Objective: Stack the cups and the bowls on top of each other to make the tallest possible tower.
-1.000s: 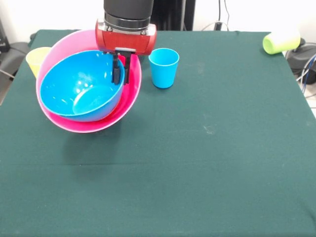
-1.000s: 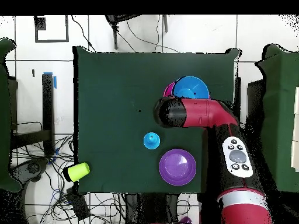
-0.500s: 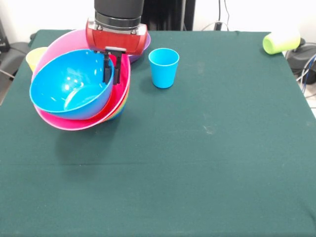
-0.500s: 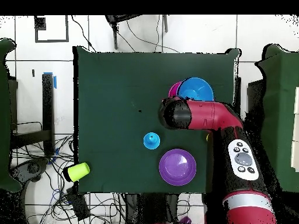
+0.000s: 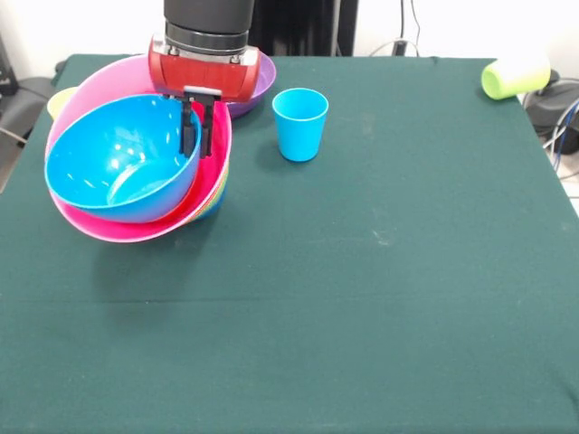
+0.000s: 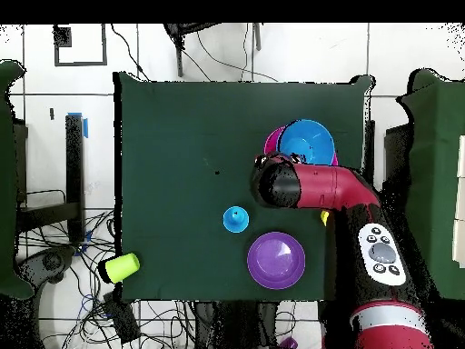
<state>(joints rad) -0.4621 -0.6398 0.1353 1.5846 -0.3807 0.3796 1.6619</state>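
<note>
A light blue bowl (image 5: 118,167) sits nested in a large pink bowl (image 5: 109,86); both tilt toward the table's front. More bowl colours peek out under the pink one (image 5: 215,203), forming the tower. My gripper (image 5: 195,134) is shut on the light blue bowl's right rim, one finger inside it and one between it and the pink wall. A purple bowl (image 5: 260,83) lies just behind the gripper. The light blue cup (image 5: 299,124) stands upright to the right. A yellow cup (image 5: 56,101) is mostly hidden behind the pink bowl. The lime green cup (image 5: 514,76) lies on its side.
From above, the arm (image 6: 313,186) covers the gripper and part of the bowl stack (image 6: 307,141). The purple bowl (image 6: 276,260) and light blue cup (image 6: 236,219) lie near the robot's side. The lime green cup (image 6: 120,266) rests on the table's corner beside cables.
My gripper has moved left in the front view, carrying the light blue and pink bowls with it. The purple bowl now shows behind the gripper, and the yellow cup is more hidden.
</note>
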